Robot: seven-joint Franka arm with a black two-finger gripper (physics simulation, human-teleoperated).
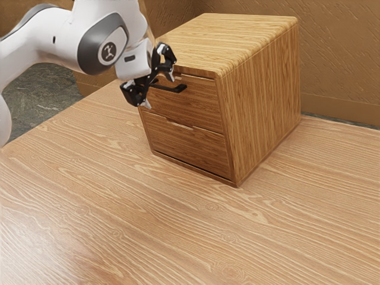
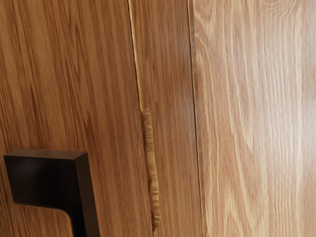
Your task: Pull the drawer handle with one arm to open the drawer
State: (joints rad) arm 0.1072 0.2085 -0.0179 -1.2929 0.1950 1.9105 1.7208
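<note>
A wooden cabinet [image 1: 261, 89] with two drawers stands on the table. The top drawer [image 1: 190, 107] carries a black bar handle [image 1: 172, 88] that sticks out from its front. My gripper [image 1: 149, 76] is at the handle's end toward the exterior view's left, and it is open. One finger stands above the bar and one below, well apart. The top drawer front sits about flush with the cabinet. Close up in the wrist view are the handle's black end [image 2: 49, 182] and the top drawer's front [image 2: 64, 74].
The lower drawer [image 1: 187, 142] has a small notch grip [image 2: 150, 168] at its top edge and sits closed. The wooden tabletop [image 1: 178, 225] stretches wide in front of the cabinet. A tan wall [image 1: 344, 53] runs behind it.
</note>
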